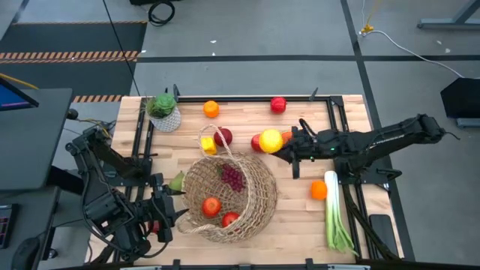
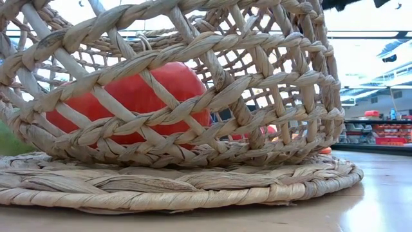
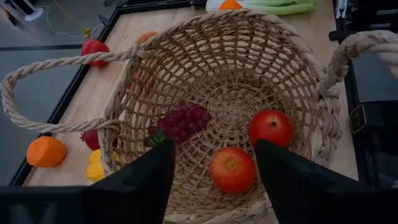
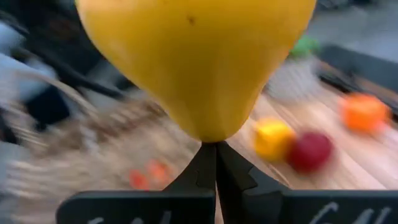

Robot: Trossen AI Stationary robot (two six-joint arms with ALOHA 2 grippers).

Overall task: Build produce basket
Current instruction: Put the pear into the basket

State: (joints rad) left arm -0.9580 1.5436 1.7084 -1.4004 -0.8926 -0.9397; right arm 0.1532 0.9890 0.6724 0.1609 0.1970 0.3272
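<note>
Right gripper (image 1: 279, 148) pinches lemon (image 1: 271, 140) by its tapered tip; smooth, firm, light, likely slippery there.

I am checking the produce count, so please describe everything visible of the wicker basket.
The basket is large, round, of open-weave tan wicker, with a thin rope-like loop handle lying toward the table's far side. It sits on the wooden table, near its front edge, upright. Inside lie purple grapes and two red fruits. A green pear rests beside its left rim. The left end effector is at its left rim, fingers apart.
</note>
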